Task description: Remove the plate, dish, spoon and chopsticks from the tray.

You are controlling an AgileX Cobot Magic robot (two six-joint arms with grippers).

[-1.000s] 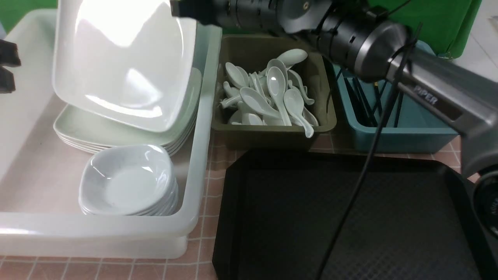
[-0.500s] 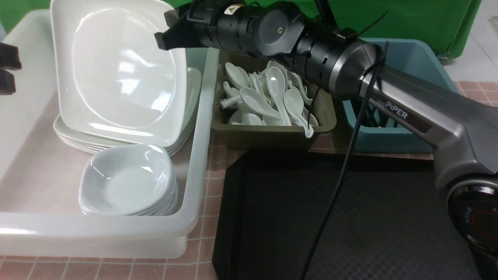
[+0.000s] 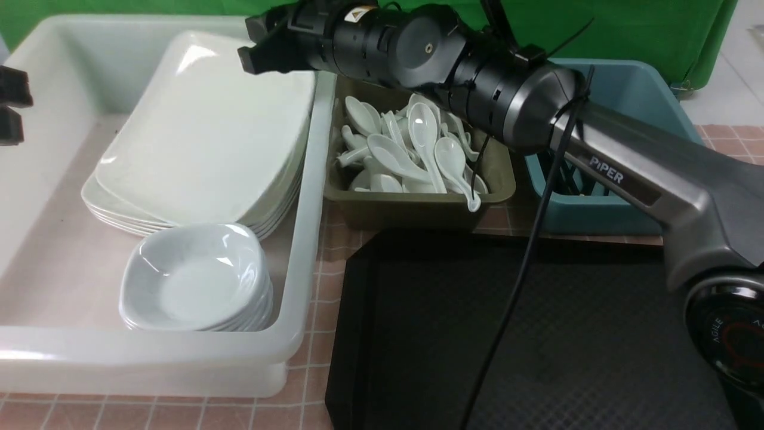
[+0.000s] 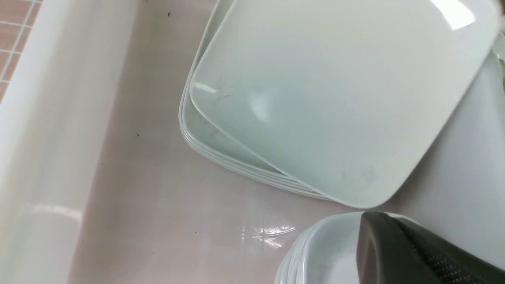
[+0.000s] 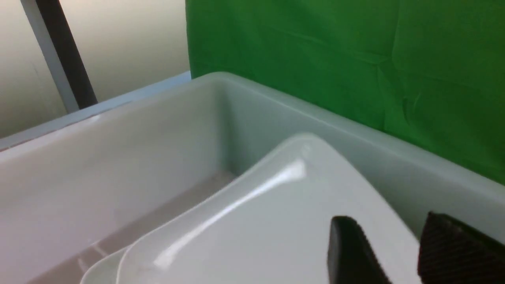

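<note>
"PiPER" printed on right arm (image 3: 609, 170), "AGILE" partly readable on base joint. Plate (image 3: 209, 137) lying tilted on top of plate stack (image 3: 119, 218) inside white tub (image 3: 310, 197), far corner raised toward tub's back wall. Right gripper (image 5: 394, 252) jaws apart above plate's far edge, nothing pinched. Left gripper (image 3: 12, 113) jaws together, empty, over tub's left side. Tray (image 3: 537, 334) sits just right of tub. Dish stack (image 3: 194, 280) in front of plates.
</note>
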